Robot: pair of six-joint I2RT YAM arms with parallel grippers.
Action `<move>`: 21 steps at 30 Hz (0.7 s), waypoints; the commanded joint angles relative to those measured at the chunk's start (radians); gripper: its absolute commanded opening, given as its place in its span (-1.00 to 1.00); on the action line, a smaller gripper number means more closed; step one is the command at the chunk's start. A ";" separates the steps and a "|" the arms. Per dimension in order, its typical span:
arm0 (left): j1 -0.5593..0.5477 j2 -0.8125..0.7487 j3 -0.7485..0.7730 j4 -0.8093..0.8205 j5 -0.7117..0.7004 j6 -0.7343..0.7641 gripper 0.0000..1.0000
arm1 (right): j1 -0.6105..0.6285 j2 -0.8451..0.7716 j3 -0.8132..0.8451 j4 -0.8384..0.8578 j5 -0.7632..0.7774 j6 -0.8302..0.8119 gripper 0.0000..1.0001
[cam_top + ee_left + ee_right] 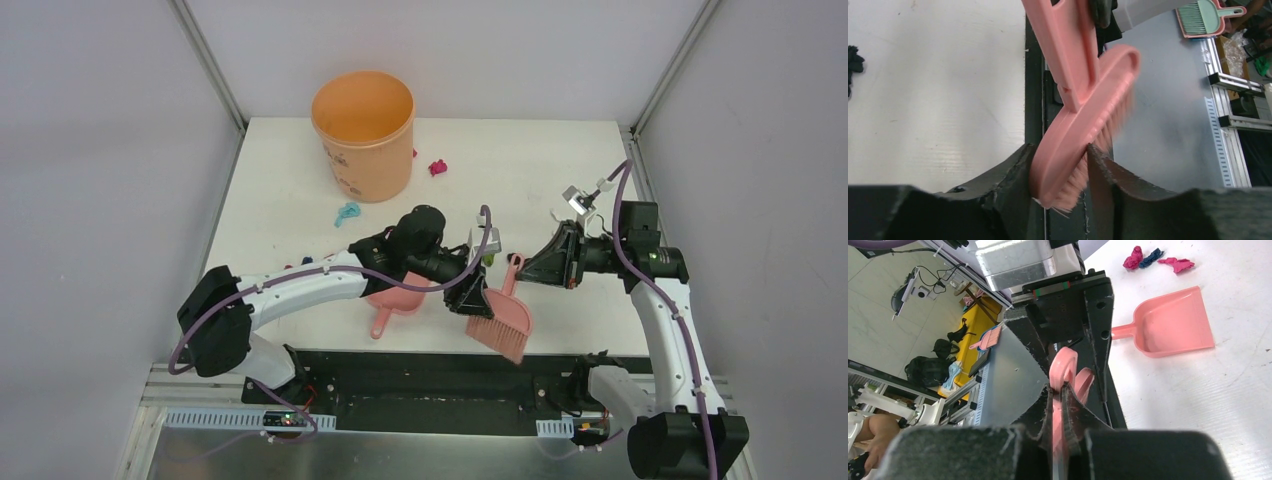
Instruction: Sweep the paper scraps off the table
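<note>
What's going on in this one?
Both arms hold the pink hand brush over the table's front edge. The left fingers clamp its bristle head and the right fingers pinch its handle, so it looks like a handover or regrasp. The pink dustpan lies on the table under the left arm. Paper scraps lie loose near the orange bucket.
</note>
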 commanded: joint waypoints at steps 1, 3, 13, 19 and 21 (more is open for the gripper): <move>0.012 0.000 0.015 0.086 0.109 -0.012 -0.38 | 0.007 -0.015 0.013 0.010 0.004 -0.051 -1.00; 0.012 -0.002 0.030 0.032 0.106 0.018 -0.84 | 0.006 -0.019 -0.001 0.006 0.040 -0.057 -1.00; 0.009 -0.031 0.237 -0.672 -0.215 0.386 -1.00 | 0.039 -0.052 0.142 -0.359 0.358 -0.542 0.55; -0.009 -0.016 0.228 -0.698 -0.160 0.418 -1.00 | 0.104 -0.087 0.128 -0.273 0.492 -0.560 0.61; -0.010 0.011 0.235 -0.693 -0.139 0.423 -1.00 | 0.129 -0.069 0.131 -0.245 0.490 -0.537 0.61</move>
